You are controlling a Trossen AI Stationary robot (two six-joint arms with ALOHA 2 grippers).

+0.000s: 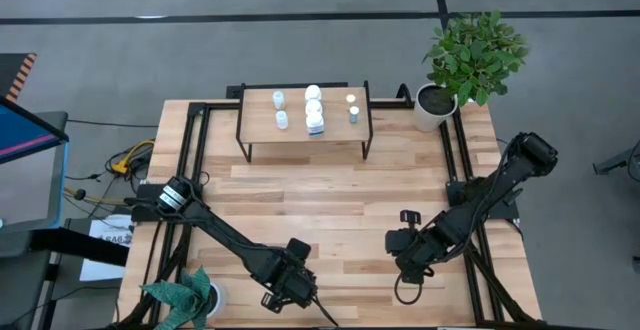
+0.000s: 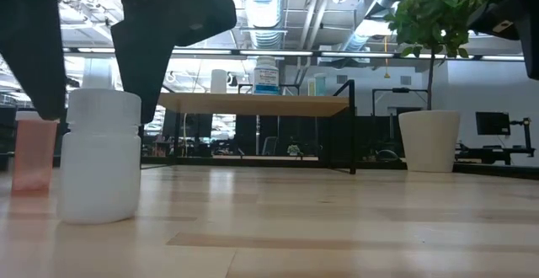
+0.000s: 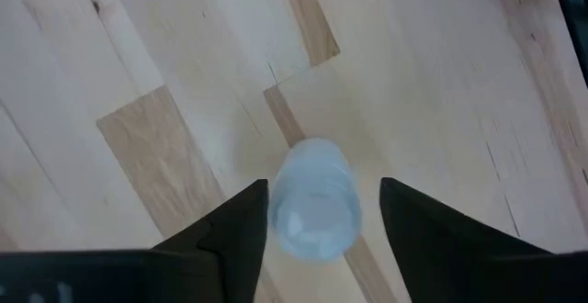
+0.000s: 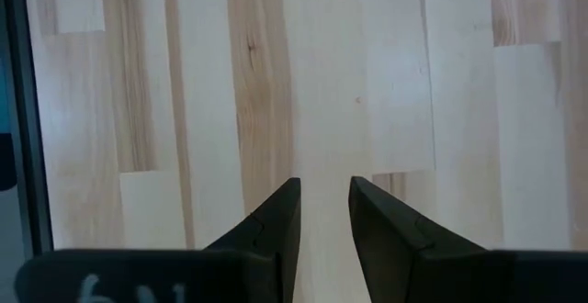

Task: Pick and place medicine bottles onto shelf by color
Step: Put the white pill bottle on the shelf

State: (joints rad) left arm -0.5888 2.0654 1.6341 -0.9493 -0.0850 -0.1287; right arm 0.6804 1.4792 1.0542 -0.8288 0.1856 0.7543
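Observation:
A small all-white bottle (image 2: 101, 168) stands upright on its base on the table near the front edge. My left gripper (image 1: 290, 282) is open above it. Its fingers (image 3: 241, 225) point down and stand on either side of the bottle's top (image 3: 317, 213); I cannot tell whether either touches it. The shelf (image 1: 260, 120) stands at the far middle of the table and carries several small bottles (image 1: 314, 110). My right gripper (image 1: 405, 255) hangs empty over bare wood at the front right, its fingers (image 4: 280, 220) a narrow gap apart.
A white pot with a green plant (image 1: 436, 105) stands at the far right, beside the shelf. Another potted plant (image 1: 185, 295) stands at the front left corner. A translucent orange object (image 2: 34, 156) stands on the table next to the white bottle. Bare wood lies between the grippers and the shelf.

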